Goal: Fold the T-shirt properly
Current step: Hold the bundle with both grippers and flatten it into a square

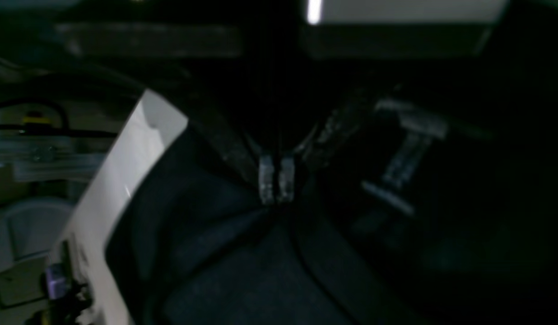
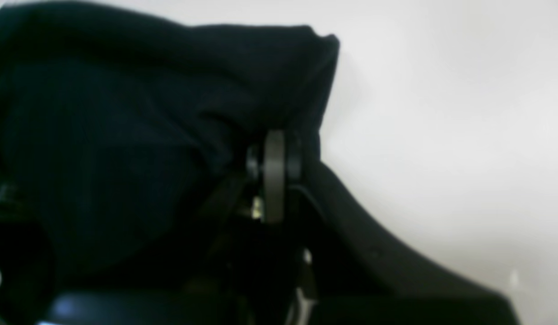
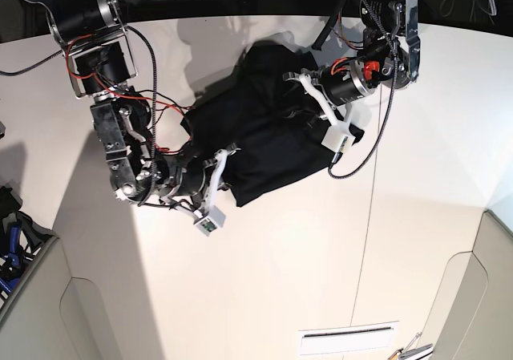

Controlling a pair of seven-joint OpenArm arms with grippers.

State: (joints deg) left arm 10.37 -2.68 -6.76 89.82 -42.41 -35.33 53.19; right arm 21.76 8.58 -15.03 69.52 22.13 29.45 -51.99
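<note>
I see T-shirt (image 3: 260,139) bunched in dark heap on white worktop (image 3: 288,256), upper middle of base view, between both arms. My left hand (image 1: 276,180) clamped on fabric, fingertips (image 1: 266,179) pressed together, folds radiating from pinch; worktop edge visible beside cloth in left wrist view. My right hand (image 2: 274,176) closed tight on shirt edge too, cloth draped over it and lifted off worktop (image 2: 441,113). Right wrist view blurred; seams and label not discernible. Shirt rumpled, not flat.
</note>
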